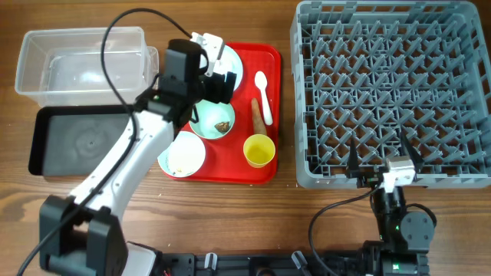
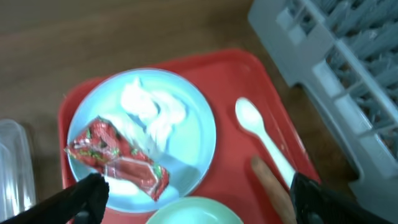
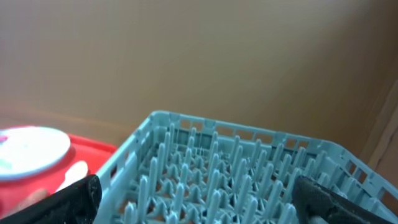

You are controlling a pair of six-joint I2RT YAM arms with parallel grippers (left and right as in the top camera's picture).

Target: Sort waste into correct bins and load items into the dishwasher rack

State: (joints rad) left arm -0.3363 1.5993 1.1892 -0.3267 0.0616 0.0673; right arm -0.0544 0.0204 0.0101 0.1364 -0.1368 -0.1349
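My left gripper is open and empty, hovering over the red serving tray. In the left wrist view its fingers straddle the near edge of the pale blue plate, which holds the red-and-white wrapper and white tissue. The white spoon and the carrot-like stick lie to the right. One bowl holds a brown lump, another holds rice. The yellow cup stands upright. My right gripper is open at the front edge of the grey rack.
The clear tub stands at the back left and the black tray lies in front of it; neither holds anything I can see. The left arm stretches over the tray's left part. The rack shows no items among its pegs.
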